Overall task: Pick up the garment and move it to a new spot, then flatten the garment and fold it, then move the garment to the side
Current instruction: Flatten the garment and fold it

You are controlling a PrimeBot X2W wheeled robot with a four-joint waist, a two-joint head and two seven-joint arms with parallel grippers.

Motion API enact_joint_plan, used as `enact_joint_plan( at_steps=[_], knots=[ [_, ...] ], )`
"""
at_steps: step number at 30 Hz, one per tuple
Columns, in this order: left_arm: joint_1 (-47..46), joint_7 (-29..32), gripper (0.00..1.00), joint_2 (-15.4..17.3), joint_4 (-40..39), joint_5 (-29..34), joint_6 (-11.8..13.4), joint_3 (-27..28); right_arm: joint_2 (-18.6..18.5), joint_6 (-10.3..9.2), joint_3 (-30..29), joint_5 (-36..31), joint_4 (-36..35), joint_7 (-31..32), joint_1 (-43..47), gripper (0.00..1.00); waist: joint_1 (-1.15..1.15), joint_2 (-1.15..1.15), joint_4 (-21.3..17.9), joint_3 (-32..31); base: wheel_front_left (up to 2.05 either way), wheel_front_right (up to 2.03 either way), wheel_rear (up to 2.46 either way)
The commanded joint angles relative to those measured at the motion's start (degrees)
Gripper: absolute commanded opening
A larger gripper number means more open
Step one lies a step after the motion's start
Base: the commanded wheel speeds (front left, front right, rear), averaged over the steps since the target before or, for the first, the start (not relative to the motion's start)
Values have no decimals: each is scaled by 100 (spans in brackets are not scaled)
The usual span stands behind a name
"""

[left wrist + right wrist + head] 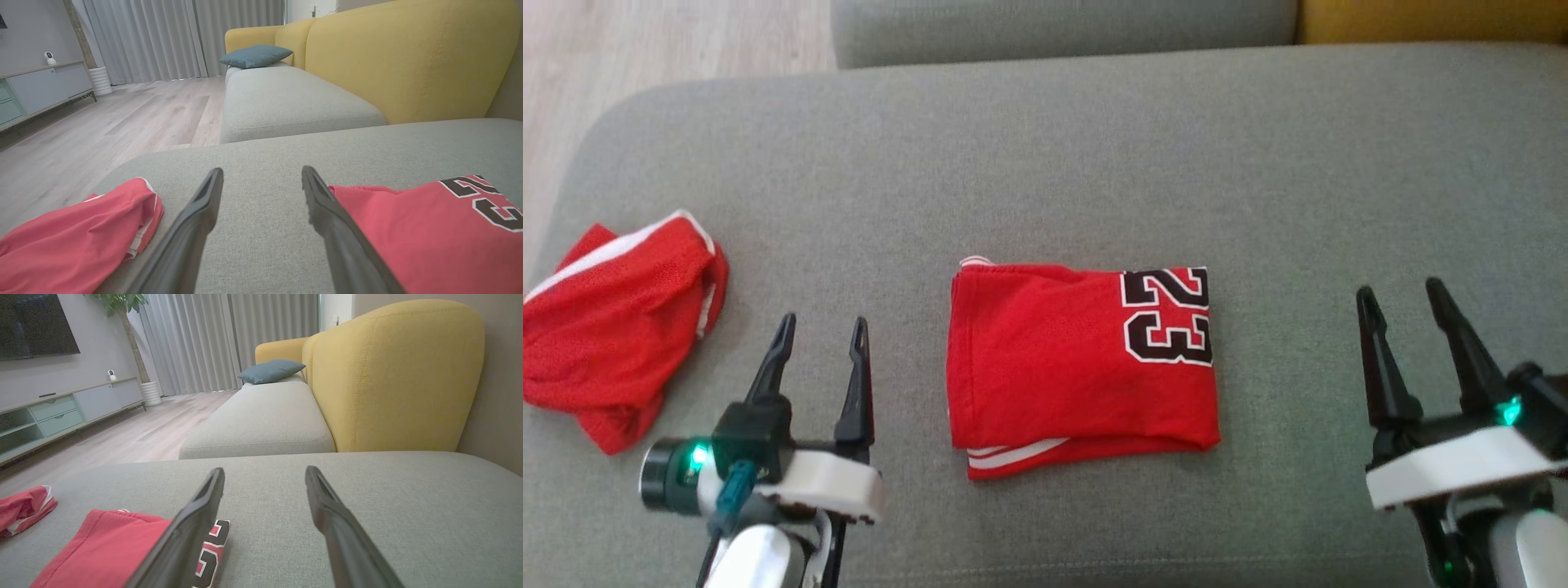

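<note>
A red jersey (1078,363) with a black "23" lies folded into a neat rectangle in the middle of the grey sofa cushion (1094,163). It also shows in the left wrist view as the red jersey (429,237) at the right, and in the right wrist view as the red jersey (106,551) at the lower left. My left gripper (823,331) hovers open to the jersey's left, nothing between its fingers. My right gripper (1403,296) stands open well to the jersey's right, also empty. Neither touches the cloth.
A second red garment with white trim (613,327) lies crumpled at the cushion's left edge, close to my left gripper. Wooden floor (645,41) lies beyond that edge. A yellow sofa back (408,57) and another grey seat (286,98) rise behind.
</note>
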Motion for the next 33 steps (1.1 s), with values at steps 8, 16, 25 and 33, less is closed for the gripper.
enact_joint_plan(
  at_steps=[8,16,25,33],
  knots=[
    [83,121,100,216,-261,-64,73,208,130,37,-18,-113,-425,248,281,100,0,0,-10,-294,0,0,0],
    [241,202,100,297,-314,-83,105,182,238,37,-80,-181,-535,363,544,100,0,0,-12,-449,0,0,0],
    [262,245,100,333,-356,-103,146,162,276,37,-107,-216,-605,423,581,100,0,0,-14,-454,0,0,0],
    [288,246,100,342,-355,-129,182,139,289,37,-117,-226,-625,448,603,100,0,0,2,-477,0,0,0]
  ],
)
